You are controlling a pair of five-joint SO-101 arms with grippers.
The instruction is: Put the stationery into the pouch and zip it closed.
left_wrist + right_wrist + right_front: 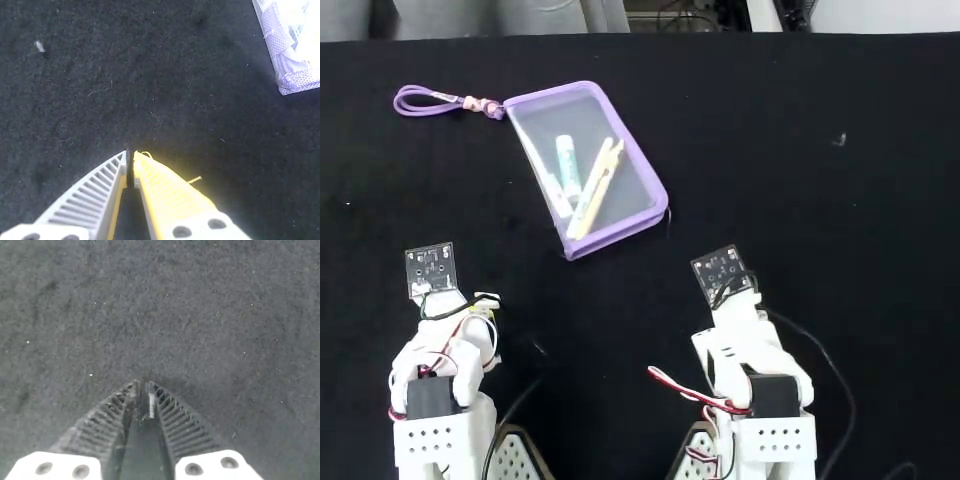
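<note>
Pressed together at their tips, the jaws of the left gripper point(131, 161) hold nothing, one finger white and the other yellow, and they hang over bare black table point(125, 75). Those of the right gripper point(142, 390) are likewise closed on nothing, above the same dark cloth. Across the table from the arms, the purple pouch point(552, 93) lies flat and slanted, its see-through face up and its wrist strap point(448, 98) trailing away from one corner. Inside it lie a white-and-teal tube point(566, 160) and, just beside that, a pair of pale yellow pens point(598, 185) set slantwise across the pouch; nothing of the stationery lies loose on the cloth. Whether the zip is drawn all the way, I cannot tell. From above, the left arm point(440, 360) and the right arm point(750, 370) sit folded back at the near edge, well apart from the pouch. The left wrist camera catches the pouch's near corner point(295, 75), with its purple binding and meshed face, well beyond the fingertips; the overhead camera alone lays out the whole pouch and what it holds.
</note>
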